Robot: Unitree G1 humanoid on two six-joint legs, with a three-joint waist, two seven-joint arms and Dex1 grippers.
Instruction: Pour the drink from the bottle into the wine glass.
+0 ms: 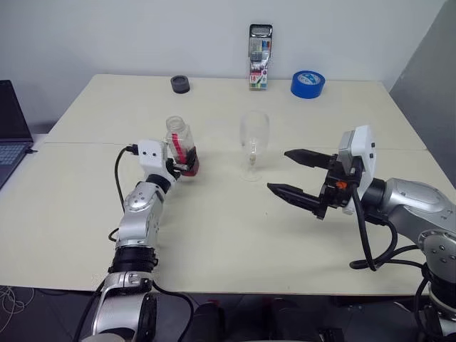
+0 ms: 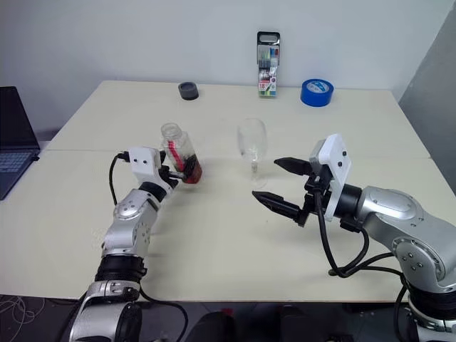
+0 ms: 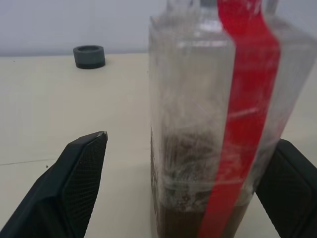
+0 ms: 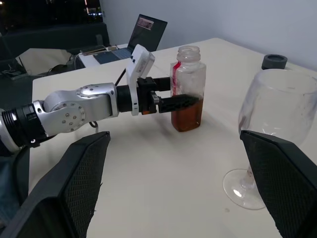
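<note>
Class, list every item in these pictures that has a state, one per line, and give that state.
bottle: upright on the table, cap off, drink in its lower part.
wine glass: upright, empty.
left hand: open, its fingers either side of the bottle.
right hand: open, holding nothing, beside the wine glass.
laptop: lid open.
</note>
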